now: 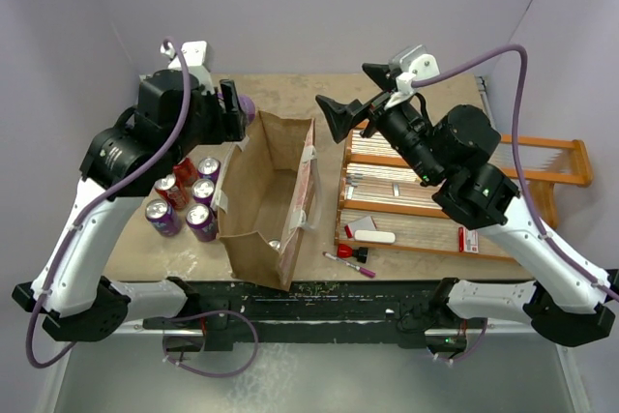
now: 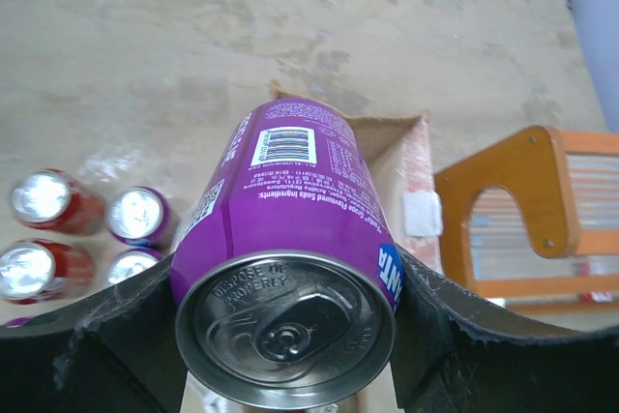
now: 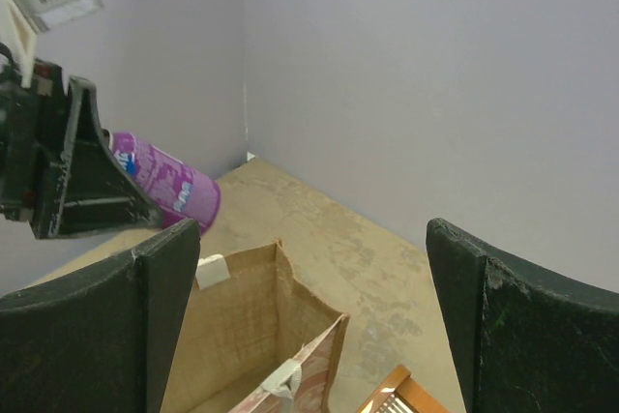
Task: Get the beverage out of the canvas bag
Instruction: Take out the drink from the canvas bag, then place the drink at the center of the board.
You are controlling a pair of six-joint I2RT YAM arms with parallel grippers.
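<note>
The table point(image 1: 406, 84) carries a tan canvas bag point(image 1: 253, 202) standing open-mouthed at its middle, with an orange wooden rack point(image 1: 406, 229) just to the right. Left of the bag stands a cluster of cans point(image 1: 184, 202) (purple and red, tops up). The left claw point(image 1: 235, 111) is clamped around a purple can point(image 2: 290, 239), held outside the bag just past its far left corner. The right claw point(image 1: 360, 96) hangs spread wide over the bag's far right, gripping nothing.
</note>
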